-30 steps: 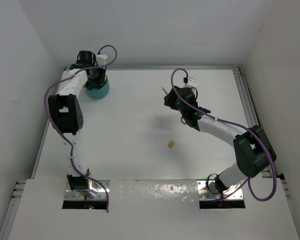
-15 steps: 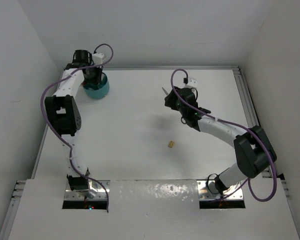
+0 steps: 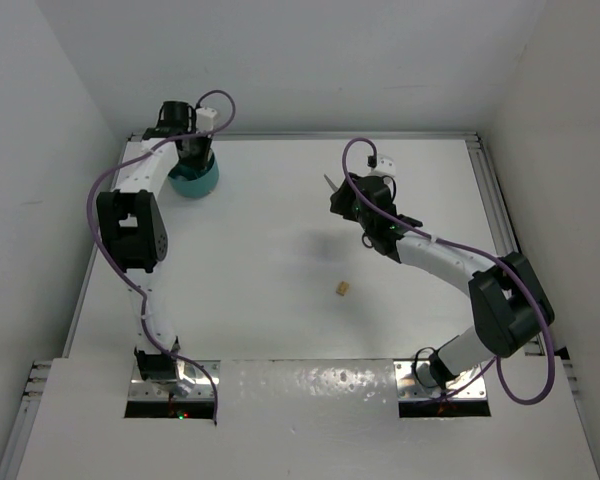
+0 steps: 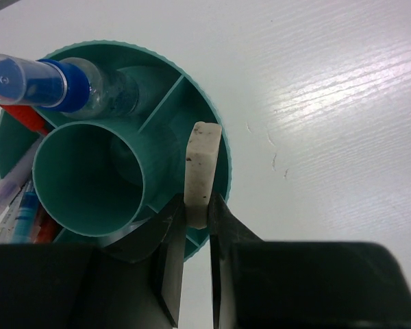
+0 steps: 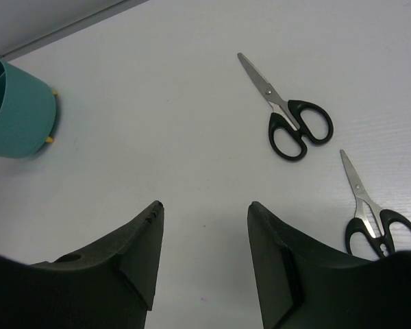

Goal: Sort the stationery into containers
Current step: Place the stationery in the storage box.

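Note:
My left gripper hangs over the round teal organiser cup at the table's far left. It is shut on a white eraser, which stands upright above an outer compartment by the cup's rim. A blue-capped glue bottle and several pens stand in other compartments. My right gripper hovers open and empty over bare table. Two black-handled scissors lie flat ahead of it. A tan eraser lies alone mid-table.
The cup shows at the far left of the right wrist view. A raised rail runs along the table's right edge. White walls close in the back and both sides.
The left wrist swung a little left and then back over the cup, still holding the eraser. The right arm has not moved.

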